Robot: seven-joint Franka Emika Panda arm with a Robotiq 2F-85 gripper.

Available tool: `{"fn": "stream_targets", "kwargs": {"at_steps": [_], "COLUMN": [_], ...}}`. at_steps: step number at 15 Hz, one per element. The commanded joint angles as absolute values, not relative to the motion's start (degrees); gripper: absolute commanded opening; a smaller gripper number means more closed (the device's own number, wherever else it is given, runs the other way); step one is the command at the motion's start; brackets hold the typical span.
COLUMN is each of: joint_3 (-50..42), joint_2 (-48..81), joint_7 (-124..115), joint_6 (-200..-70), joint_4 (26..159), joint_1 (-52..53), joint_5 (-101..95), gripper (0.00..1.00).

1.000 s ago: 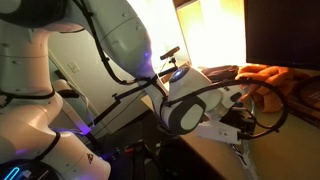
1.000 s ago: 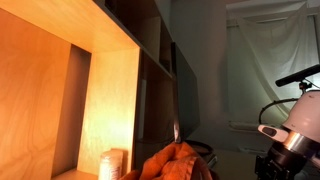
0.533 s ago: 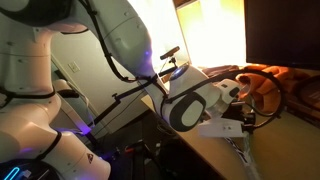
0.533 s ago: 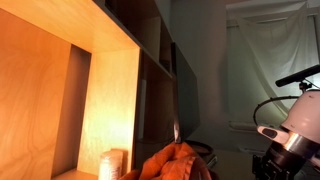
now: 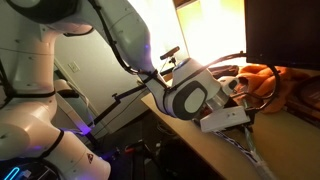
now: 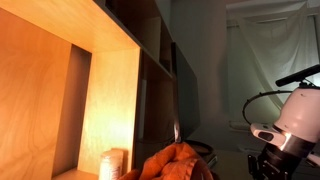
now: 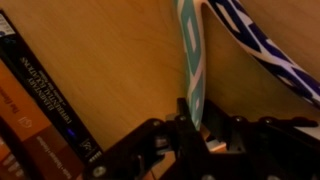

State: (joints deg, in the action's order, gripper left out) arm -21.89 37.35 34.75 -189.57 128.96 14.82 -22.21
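— What is sitting in the shelf (image 6: 100, 90)?
— A pale cup (image 6: 112, 163) is standing in the lit compartment, and an orange cloth (image 6: 176, 161) is lying near it.
— What are you holding?
— My gripper (image 7: 197, 128) is pinching a racket by its teal-and-white patterned frame (image 7: 191, 70), jaws nearly closed on it. It is over the wooden counter (image 7: 110, 60), near some books (image 7: 45, 110). My arm (image 5: 185, 90) is reaching low across the counter.

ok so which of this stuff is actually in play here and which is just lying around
In play:
- claw, shut on the racket
- patterned racket, teal and white, hanging from the claw

Lying about:
- books
- orange cloth
- pale cylinder in the lit shelf
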Motion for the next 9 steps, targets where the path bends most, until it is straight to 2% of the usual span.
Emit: {"fn": "stream_targets", "kwargs": {"at_steps": [1, 4, 9], "joint_3": [-25.04, -25.73, -25.90], "joint_2": [38.06, 38.05, 38.28], "joint_7": [35.41, 35.06, 36.31], "joint_6": [-183.73, -180.85, -178.57], "joint_4": [126.36, 125.26, 124.05], "joint_1": [17.64, 17.98, 18.20], "joint_5": [-25.11, -28.94, -33.06], "gripper": [0.09, 0.07, 0.09]}}
